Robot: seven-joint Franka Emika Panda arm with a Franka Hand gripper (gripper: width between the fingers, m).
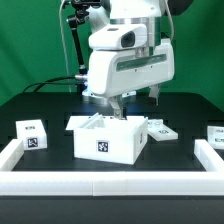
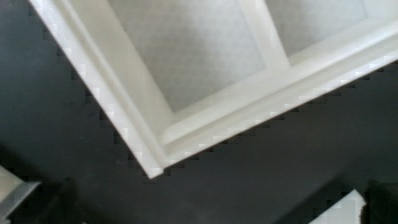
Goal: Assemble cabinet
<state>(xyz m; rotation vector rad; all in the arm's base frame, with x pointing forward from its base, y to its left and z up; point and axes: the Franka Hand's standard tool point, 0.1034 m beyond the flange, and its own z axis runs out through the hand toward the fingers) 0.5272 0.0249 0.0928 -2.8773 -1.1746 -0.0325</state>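
Observation:
The cabinet point(image 1: 108, 140) is a white open-topped box body with a marker tag on its near face, at the table's middle. My gripper point(image 1: 119, 102) hangs just above the body's far side, fingers pointing down. In the wrist view the cabinet's white rim and inner floor point(image 2: 196, 70) fill most of the picture, with one corner close below. My gripper point(image 2: 196, 208) is open and empty there. Only the fingertips point(image 2: 381, 206) show at the picture's corners, spread wide over the black table.
A small white tagged cube point(image 1: 33, 134) sits at the exterior view's left. A flat white tagged piece point(image 1: 159, 128) lies beside the cabinet's right. Another white tagged part point(image 1: 215, 132) is at the far right. A low white wall point(image 1: 100, 172) borders the table's front and sides.

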